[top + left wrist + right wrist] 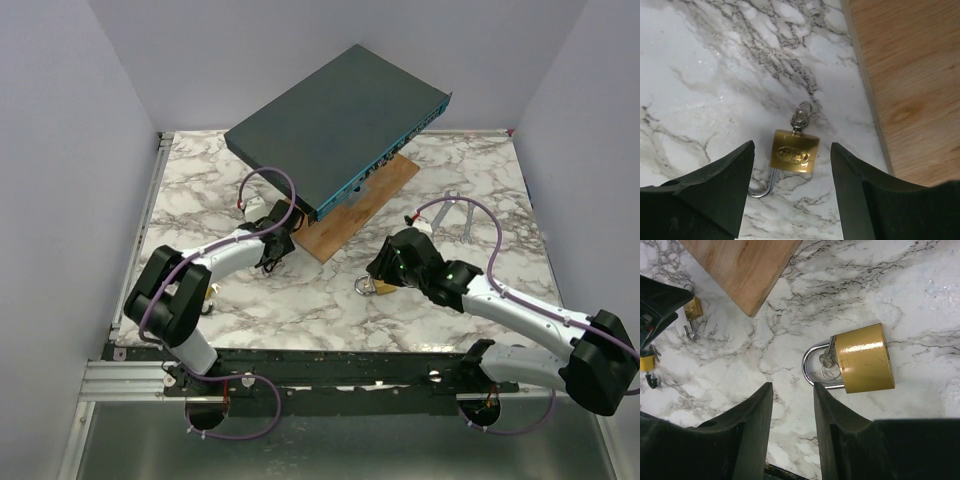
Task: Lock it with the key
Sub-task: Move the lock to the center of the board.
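Through the left wrist camera, the small padlock [795, 157] lay flat on the marble table [705, 85], just off the long edge of the wooden board [910, 85]. Its brass body was squarish, with an oval stamp on its face. Its long axis ran straight away from the left gripper [792, 145]. The key end with a small ring [802, 114] pointed away, and the steel shackle [765, 189] pointed back towards the fingers, showing only as a single hook. The left gripper's jaws were spread wide and held nothing.

From the right wrist, the large padlock [863, 359] lay flat beyond the right gripper [793, 390], off the board's near corner. It had a glossy brass body and a chrome shackle [810, 365]. Its axis ran across the view with the shackle to the left. A key on a ring [829, 359] rested across the shackle. I could not tell whether the lock was fastened. The right gripper's jaws stood a little apart, and nothing was between them.

From above, the large padlock sat mid-table towards the near edge, shackle towards the left edge. A dark rack-style box [335, 125] leaned on the board. Two wrenches [455, 215] lay towards the right edge.
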`<state>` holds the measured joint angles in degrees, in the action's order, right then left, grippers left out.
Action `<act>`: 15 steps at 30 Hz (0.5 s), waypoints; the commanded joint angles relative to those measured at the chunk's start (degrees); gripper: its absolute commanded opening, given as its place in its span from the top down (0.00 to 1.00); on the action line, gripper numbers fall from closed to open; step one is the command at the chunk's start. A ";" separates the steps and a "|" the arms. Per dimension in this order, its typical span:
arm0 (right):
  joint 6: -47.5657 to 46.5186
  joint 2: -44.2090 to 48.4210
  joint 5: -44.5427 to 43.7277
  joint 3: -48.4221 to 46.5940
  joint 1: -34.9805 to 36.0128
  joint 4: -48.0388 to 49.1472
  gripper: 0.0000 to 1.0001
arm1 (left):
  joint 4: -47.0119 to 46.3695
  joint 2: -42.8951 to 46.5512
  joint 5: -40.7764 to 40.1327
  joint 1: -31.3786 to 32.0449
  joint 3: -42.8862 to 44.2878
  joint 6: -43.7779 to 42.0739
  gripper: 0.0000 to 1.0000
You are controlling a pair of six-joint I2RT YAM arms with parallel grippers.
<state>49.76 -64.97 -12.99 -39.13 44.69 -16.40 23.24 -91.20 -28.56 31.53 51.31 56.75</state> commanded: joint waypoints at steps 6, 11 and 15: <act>-1.22 2.30 -0.37 -0.43 0.40 -1.41 0.59 | -2.18 -7.63 9.79 -1.56 1.80 0.40 0.43; -1.13 2.87 -0.04 0.26 0.40 -1.48 0.59 | -4.04 -6.41 9.93 -1.41 -3.08 3.85 0.47; -1.06 2.45 0.49 0.22 0.40 -1.10 0.59 | -3.80 -5.46 10.26 -1.11 -4.45 4.49 0.54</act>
<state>49.41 -62.98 -12.97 -39.13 44.69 -16.60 16.78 -94.83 -23.59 29.95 51.13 58.30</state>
